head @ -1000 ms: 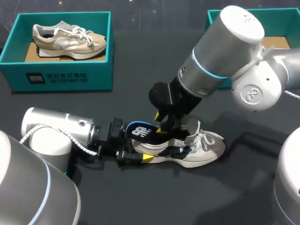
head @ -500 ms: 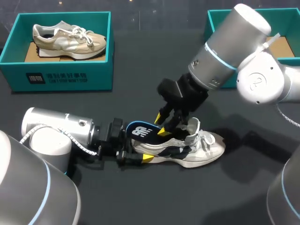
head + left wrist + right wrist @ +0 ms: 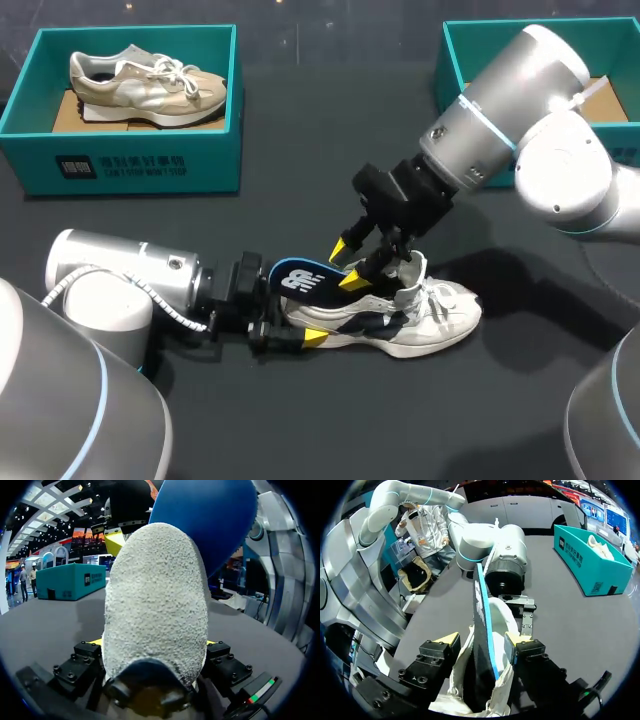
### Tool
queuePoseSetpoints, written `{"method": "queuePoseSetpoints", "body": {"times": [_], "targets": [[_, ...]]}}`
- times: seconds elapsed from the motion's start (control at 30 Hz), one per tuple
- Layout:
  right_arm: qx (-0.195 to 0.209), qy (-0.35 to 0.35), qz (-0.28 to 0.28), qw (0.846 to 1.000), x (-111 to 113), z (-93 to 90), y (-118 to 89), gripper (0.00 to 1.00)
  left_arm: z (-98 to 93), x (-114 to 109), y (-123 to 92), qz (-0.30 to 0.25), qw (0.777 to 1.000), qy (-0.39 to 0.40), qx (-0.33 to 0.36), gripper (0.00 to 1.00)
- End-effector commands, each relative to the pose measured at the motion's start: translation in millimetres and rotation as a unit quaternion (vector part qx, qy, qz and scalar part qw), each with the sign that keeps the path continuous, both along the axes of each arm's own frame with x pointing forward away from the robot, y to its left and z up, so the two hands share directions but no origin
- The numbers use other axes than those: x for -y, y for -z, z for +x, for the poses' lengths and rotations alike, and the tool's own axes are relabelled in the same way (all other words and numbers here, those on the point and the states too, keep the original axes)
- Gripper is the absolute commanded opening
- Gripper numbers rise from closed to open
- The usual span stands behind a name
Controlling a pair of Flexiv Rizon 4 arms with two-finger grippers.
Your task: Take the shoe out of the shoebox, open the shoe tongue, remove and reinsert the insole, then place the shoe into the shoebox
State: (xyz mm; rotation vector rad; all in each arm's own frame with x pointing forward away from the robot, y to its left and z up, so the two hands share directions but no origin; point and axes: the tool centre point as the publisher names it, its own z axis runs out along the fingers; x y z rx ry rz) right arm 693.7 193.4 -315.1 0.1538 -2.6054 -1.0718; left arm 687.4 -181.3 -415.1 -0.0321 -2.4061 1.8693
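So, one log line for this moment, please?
left gripper: shut on shoe heel | right gripper: open around insole | insole: partly out

Silver arms [image 3: 520, 105], blue rings [image 3: 488, 128], yellow-tipped black fingers [image 3: 340, 247]

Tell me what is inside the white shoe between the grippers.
A blue insole stands partly in the shoe, its heel end sticking out. Its front end is hidden inside.

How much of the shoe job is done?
Done: the shoe is out on the table. In hand: the left gripper clamps its heel, and the insole sticks half out, inside the open right gripper. Left: seating the insole, then boxing the shoe.
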Motion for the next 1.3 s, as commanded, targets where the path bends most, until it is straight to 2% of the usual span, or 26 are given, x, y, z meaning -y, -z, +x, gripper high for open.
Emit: {"method": "queuePoseSetpoints", "body": {"times": [0.03, 0.13, 0.33, 0.8, 1.07, 1.2, 1.23, 1.3], "targets": [[-0.018, -0.009, -0.010, 1.000, -11, 7.3, 5, 0.58, 1.6, 0, 2, 0.000, 1.000, 0.000, 0.000, 0.00], [-0.029, -0.008, -0.016, 0.999, -13, 5.6, 8, 0.52, 1.6, 0, 2, 0.000, 1.000, 0.000, 0.000, 0.00], [-0.043, -0.007, -0.022, 0.999, -16, -0.6, 10, 0.48, 1.6, 0, 2, 0.000, 1.000, 0.000, 0.000, 0.00], [-0.048, 0.000, -0.027, 0.998, -18, -14.6, 16, 0.39, 1.6, 0, 2, 0.000, 1.000, 0.000, 0.000, 0.00], [-0.045, -0.002, -0.025, 0.999, -19, -14.4, 17, 0.29, 1.6, 0, 2, 0.000, 1.000, 0.000, 0.000, 0.00], [-0.041, -0.008, -0.026, 0.999, -23, -13.2, 14, 0.13, 1.6, 0, 2, 0.000, 1.000, 0.000, 0.000, 0.00], [-0.041, -0.009, -0.027, 0.999, -24, -13.1, 13, 0.04, 1.6, 0, 2, 0.000, 1.000, 0.000, 0.000, 0.00], [-0.039, -0.010, -0.028, 0.999, -25, -13.4, 11, 0.00, 1.6, 0, 2, 0.000, 1.000, 0.000, 0.000, 0.00]]}}
